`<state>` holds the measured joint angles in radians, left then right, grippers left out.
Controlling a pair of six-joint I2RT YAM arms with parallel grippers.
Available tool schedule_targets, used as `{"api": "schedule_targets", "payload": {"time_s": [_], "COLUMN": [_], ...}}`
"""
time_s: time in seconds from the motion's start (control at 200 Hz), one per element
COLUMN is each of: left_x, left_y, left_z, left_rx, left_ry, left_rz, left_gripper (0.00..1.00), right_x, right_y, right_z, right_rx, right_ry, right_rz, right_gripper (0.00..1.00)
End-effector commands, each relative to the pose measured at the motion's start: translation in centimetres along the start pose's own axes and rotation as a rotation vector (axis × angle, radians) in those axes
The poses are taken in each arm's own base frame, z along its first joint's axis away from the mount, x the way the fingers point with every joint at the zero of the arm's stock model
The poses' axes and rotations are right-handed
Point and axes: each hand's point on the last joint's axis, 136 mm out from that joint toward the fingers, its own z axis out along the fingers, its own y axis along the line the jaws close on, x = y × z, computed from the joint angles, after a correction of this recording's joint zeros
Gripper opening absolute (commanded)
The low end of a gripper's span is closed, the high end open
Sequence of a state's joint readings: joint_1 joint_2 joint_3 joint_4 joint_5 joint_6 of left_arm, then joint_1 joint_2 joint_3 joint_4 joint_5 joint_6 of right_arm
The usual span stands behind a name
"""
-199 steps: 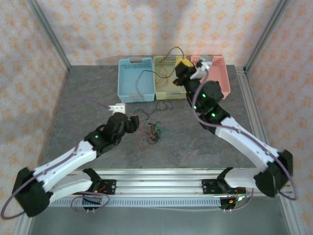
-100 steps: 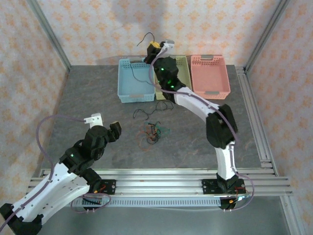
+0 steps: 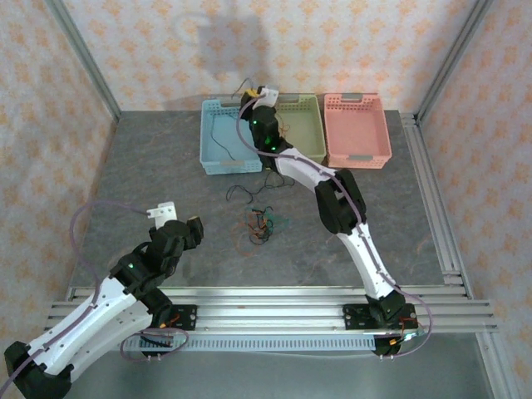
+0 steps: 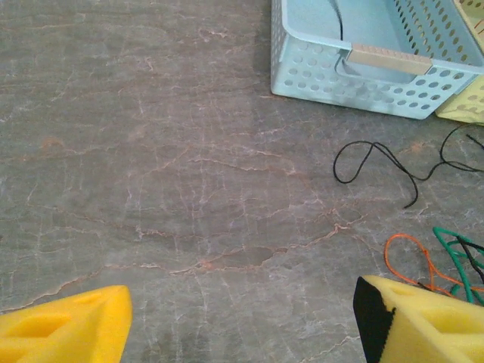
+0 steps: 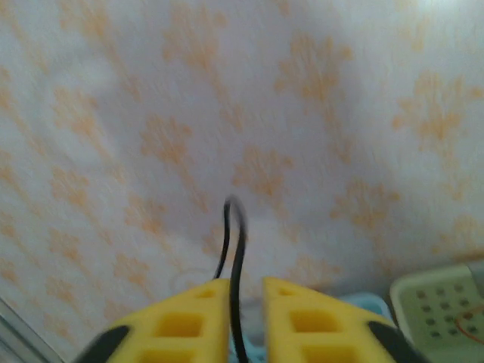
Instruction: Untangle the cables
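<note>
Delivery of one freed strand looks to be the step in hand. The right gripper (image 3: 248, 90) reaches to the 12 o'clock end of the table (image 3: 150, 174), above the far rim of the blue basket (image 3: 205, 137), with a black cable (image 5: 233, 234) running up between its yellow fingers (image 5: 181, 318). Those fingers stand narrowly parted, and the gap looks wider than the cable, so I judge it slack rather than clamped. Its lower length seems to trail down into the blue basket. A green basket (image 3: 318, 125) and a pink basket (image 3: 359, 158) sit in a row at the blue one's 3 o'clock side. The other cables lie at the middle of the table: a small tangle (image 3: 262, 224) of orange, green and black, and a second black cable (image 3: 241, 193) loose at its 11 o'clock, between it and the blue basket. The left gripper (image 3: 193, 226) hovers at the tangle's 9 o'clock, near it but apart, its fingers (image 4: 68, 329) spread wide with nothing between them. Its wrist view shows the orange cable (image 4: 404, 257) and green cable (image 4: 454, 253) off at 3 o'clock. The next move calls for the right fingers to widen so the strand drops into the basket. After that, the loose black cable looks the easiest pick, since it seems uncrossed. The tangle will likely need one gripper pinning it while the other draws out a single strand.
</note>
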<state>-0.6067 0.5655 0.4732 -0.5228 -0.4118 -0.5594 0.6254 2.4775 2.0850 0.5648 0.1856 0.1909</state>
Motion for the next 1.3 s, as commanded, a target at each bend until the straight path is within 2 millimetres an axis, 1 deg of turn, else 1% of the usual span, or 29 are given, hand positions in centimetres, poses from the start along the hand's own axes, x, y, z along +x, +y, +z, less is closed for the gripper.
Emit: {"api": "schedule_targets", "payload": {"time_s": [0.0, 0.05, 0.085, 0.135, 0.15, 0.18, 0.235, 0.26, 0.29, 0.35, 0.45, 0.475, 0.55, 0.555, 0.626, 0.691, 0.746, 0.796, 0.871, 0.956, 1.011, 1.071, 1.136, 1.216, 1.296], "left_x": [-0.6, -0.5, -0.4, -0.3, -0.3, -0.2, 0.1, 0.2, 0.4, 0.8, 1.5, 1.7, 2.1, 2.1, 2.6, 2.7, 2.9, 2.5, 1.6, 0.9, 0.8, 1.0, 1.2, 1.4, 1.8], "left_y": [0.4, 0.2, 0.1, -0.1, -0.1, -0.3, -0.9, -1.3, -1.7, -2.6, -4.5, -5.0, -7.0, -7.2, -9.2, -10.9, -12.2, -13.4, -14.6, -15.1, -15.3, -15.6, -16.1, -17.4, -17.9], "left_z": [0.1, 0.1, 0.2, 0.3, 0.3, 0.4, 0.6, 0.7, 0.8, 1.1, 1.7, 1.8, 2.3, 2.4, 2.9, 3.4, 3.6, 3.8, 4.0, 4.7, 5.4, 6.3, 7.4, 8.3, 9.1], "left_rx": [-0.021, -0.013, -0.010, -0.004, 0.000, 0.007, 0.031, 0.046, 0.062, 0.098, 0.164, 0.180, 0.241, 0.246, 0.299, 0.342, 0.381, 0.407, 0.420, 0.392, 0.368, 0.348, 0.331, 0.336, 0.329], "left_ry": [-0.033, -0.028, -0.023, -0.018, -0.015, -0.010, 0.008, 0.015, 0.028, 0.056, 0.110, 0.126, 0.177, 0.181, 0.236, 0.277, 0.308, 0.321, 0.332, 0.335, 0.341, 0.359, 0.379, 0.413, 0.437], "left_rz": [-0.016, -0.015, -0.012, -0.010, -0.009, -0.008, -0.002, -0.001, 0.003, 0.007, 0.009, 0.010, 0.010, 0.010, 0.008, -0.003, -0.015, -0.029, -0.046, -0.047, -0.043, -0.042, -0.051, -0.047, -0.030], "left_gripper": [0.78, 0.78, 0.78, 0.78, 0.78, 0.78, 0.79, 0.79, 0.79, 0.79, 0.79, 0.79, 0.78, 0.78, 0.77, 0.75, 0.74, 0.74, 0.75, 0.75, 0.75, 0.75, 0.73, 0.70, 0.65], "right_x": [3.5, 3.2, 2.5, 1.1, 0.2, -0.7, -2.9, -3.6, -4.7, -6.2, -7.3, -7.2, -6.5, -6.1, -4.5, -2.4, -0.9, 0.6, 2.8, 5.5, 7.0, 8.5, 9.8, 10.9, 11.8], "right_y": [-0.6, -0.4, -0.1, 0.6, 0.9, 1.2, 1.8, 1.9, 2.1, 2.4, 2.2, 1.9, 1.0, 0.8, -0.5, -2.0, -3.2, -4.2, -5.3, -5.9, -6.1, -5.7, -4.9, -4.1, -4.1], "right_z": [0.2, -0.1, -0.4, -1.1, -1.4, -1.9, -3.4, -4.0, -5.2, -7.4, -11.6, -12.7, -16.1, -16.2, -19.2, -21.9, -23.8, -25.4, -27.2, -28.4, -28.6, -28.6, -28.6, -28.7, -29.1], "right_rx": [-0.020, -0.028, -0.037, -0.056, -0.062, -0.073, -0.098, -0.104, -0.118, -0.145, -0.188, -0.194, -0.209, -0.207, -0.209, -0.187, -0.167, -0.156, -0.149, -0.165, -0.158, -0.167, -0.187, -0.196, -0.188], "right_ry": [0.107, 0.129, 0.135, 0.138, 0.135, 0.135, 0.123, 0.118, 0.111, 0.112, 0.151, 0.169, 0.232, 0.242, 0.325, 0.426, 0.494, 0.550, 0.616, 0.692, 0.736, 0.780, 0.815, 0.837, 0.856], "right_rz": [0.027, 0.019, 0.007, -0.019, -0.029, -0.044, -0.072, -0.080, -0.087, -0.096, -0.091, -0.085, -0.078, -0.078, -0.078, -0.084, -0.077, -0.074, -0.048, -0.022, 0.005, 0.034, 0.054, 0.067, 0.069], "right_gripper": [0.39, 0.46, 0.49, 0.51, 0.52, 0.52, 0.52, 0.52, 0.52, 0.52, 0.52, 0.52, 0.51, 0.51, 0.50, 0.50, 0.50, 0.50, 0.49, 0.49, 0.47, 0.47, 0.50, 0.54, 0.56]}}
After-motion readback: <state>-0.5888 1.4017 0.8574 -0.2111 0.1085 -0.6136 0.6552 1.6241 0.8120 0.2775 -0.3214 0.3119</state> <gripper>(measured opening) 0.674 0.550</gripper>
